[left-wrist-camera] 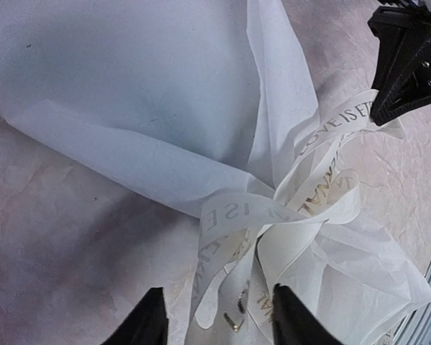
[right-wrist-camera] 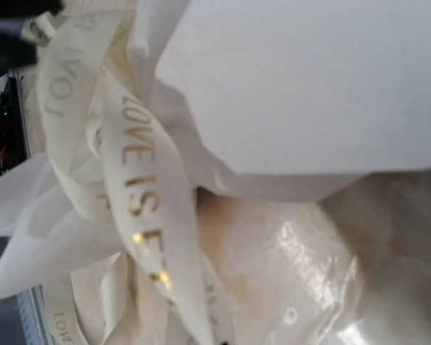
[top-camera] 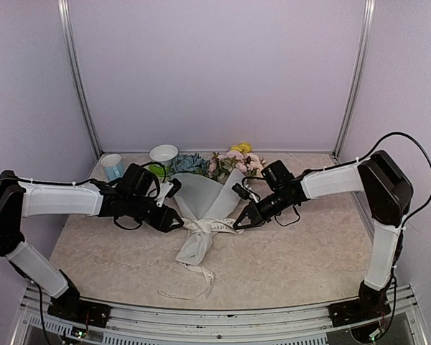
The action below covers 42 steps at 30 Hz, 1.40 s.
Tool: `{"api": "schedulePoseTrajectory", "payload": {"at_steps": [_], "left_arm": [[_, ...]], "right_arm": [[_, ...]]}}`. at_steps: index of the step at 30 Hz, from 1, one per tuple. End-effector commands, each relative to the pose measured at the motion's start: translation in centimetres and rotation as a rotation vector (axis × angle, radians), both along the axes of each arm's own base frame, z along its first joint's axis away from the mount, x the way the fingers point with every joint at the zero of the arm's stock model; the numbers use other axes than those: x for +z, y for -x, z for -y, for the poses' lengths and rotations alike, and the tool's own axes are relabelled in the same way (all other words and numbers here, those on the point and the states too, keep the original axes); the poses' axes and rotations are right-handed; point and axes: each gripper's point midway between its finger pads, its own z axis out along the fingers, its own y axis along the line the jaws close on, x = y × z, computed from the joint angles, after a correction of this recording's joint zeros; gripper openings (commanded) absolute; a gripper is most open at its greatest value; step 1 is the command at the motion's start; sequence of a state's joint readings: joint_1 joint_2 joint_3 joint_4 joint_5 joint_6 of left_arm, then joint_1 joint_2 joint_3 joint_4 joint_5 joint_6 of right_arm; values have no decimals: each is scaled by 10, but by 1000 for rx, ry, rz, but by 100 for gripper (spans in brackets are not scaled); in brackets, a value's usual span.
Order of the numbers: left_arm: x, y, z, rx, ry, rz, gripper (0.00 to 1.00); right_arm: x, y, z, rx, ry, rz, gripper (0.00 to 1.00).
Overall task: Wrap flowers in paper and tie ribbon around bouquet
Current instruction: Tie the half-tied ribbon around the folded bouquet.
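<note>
The bouquet [top-camera: 200, 205] lay on the table [top-camera: 309, 259] with its long axis running far to near. The flowers [top-camera: 226, 164] were at the far end and the paper [top-camera: 194, 248] tapered towards the near edge. The ribbon [top-camera: 201, 227] circled the narrow waist in a loose knot, and its tails trailed nearer across the table.

The knot sat between the two arms. The left gripper [top-camera: 177, 223] was just to its left and the right gripper [top-camera: 238, 225] just to its right, about equally close. The left jaws were partly spread, with ribbon loops lying in the gap but not clearly pinched. The right jaws were pressed together on a ribbon strand that ran slack from the knot, so tightening looked like a pull outward to the right.

The table was pale and marbled. A blue cup [top-camera: 112, 167] and a white bowl [top-camera: 164, 154] stood far left, and plain walls enclosed the space.
</note>
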State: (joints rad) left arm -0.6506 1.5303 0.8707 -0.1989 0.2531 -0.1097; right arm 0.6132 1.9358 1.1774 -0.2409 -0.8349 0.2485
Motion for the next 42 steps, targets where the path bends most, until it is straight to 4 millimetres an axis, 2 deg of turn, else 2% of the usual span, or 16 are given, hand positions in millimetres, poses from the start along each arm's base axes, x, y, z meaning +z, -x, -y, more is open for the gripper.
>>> {"api": "schedulePoseTrajectory", "payload": {"at_steps": [1,3,9,11,15,17,19,24,26,31,37,42], "left_arm": [[-2,-6,-16,60,3,-15,58],[-8,-8,-20,67,41,-42,59],[-31,-4,-11,24,94,-132,46],[-34,-4,-10,22,88,-134,34],[-28,1,-8,-7,111,-142,19],[-28,4,-9,-12,105,-147,1],[-20,2,-9,-10,110,-128,0],[35,-8,4,-70,147,-8,0],[48,-9,6,-91,155,17,0],[48,-9,8,-120,180,14,0],[43,-23,17,-128,203,17,0],[37,-23,18,-135,195,23,0]], "right_arm": [[3,1,-8,23,-16,2,0],[3,0,-8,22,-17,3,0],[2,2,-7,25,-15,2,0],[4,2,-8,24,-17,6,0],[2,2,-8,26,-16,2,0],[1,2,-8,25,-17,0,0],[0,2,-9,26,-18,-3,0],[-4,4,-8,27,-7,-9,0],[-11,6,-4,25,14,-12,0],[-25,16,5,19,47,-41,0],[-37,26,11,20,67,-72,0],[-54,38,26,10,121,-106,0]]}}
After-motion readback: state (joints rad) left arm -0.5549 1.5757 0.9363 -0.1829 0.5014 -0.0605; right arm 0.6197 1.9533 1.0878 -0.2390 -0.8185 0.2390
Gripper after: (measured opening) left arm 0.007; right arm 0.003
